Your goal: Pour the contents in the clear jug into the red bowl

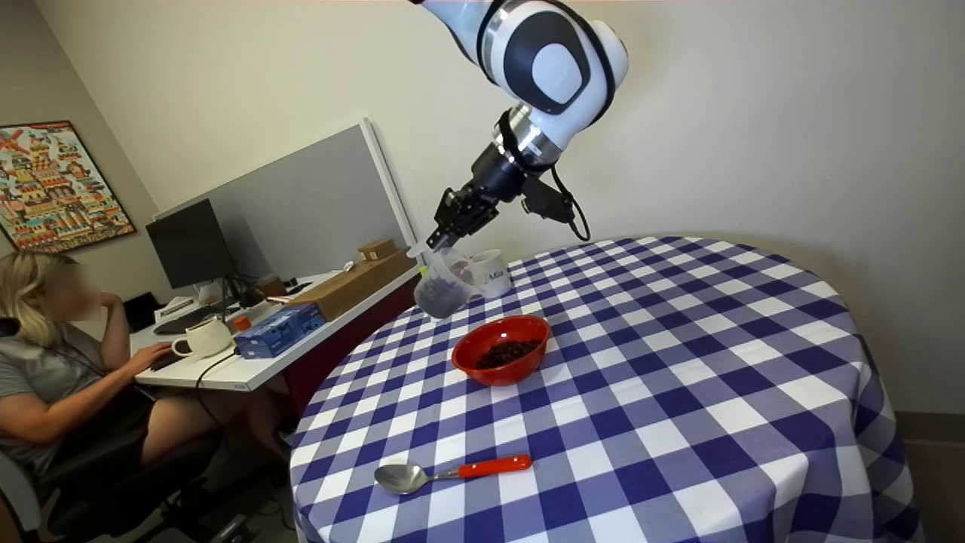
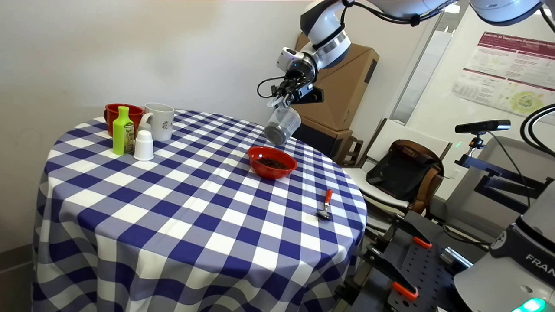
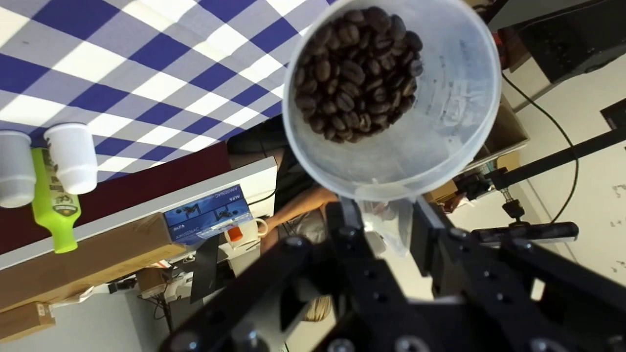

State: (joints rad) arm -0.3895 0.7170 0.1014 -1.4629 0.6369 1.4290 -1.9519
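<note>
The clear jug (image 1: pixel 443 292) hangs tilted in the air just above and beside the red bowl; it also shows in an exterior view (image 2: pixel 282 125). In the wrist view the jug (image 3: pixel 452 112) holds dark coffee beans (image 3: pixel 359 80), heaped to one side. My gripper (image 3: pixel 388 215) is shut on the jug's handle, with a finger on each side of it. The red bowl (image 1: pixel 507 374) stands upright on the table with dark beans inside; it also shows in an exterior view (image 2: pixel 271 173). The bowl is out of the wrist view.
A spoon with an orange-red handle (image 1: pixel 494 466) lies near the bowl on the checked tablecloth (image 1: pixel 678 392). A red mug (image 2: pixel 125 113), white mug (image 2: pixel 162 123), green bottle (image 2: pixel 121 134) and white container (image 2: pixel 144 146) stand together. A person sits at a desk (image 1: pixel 249 369) beside the table.
</note>
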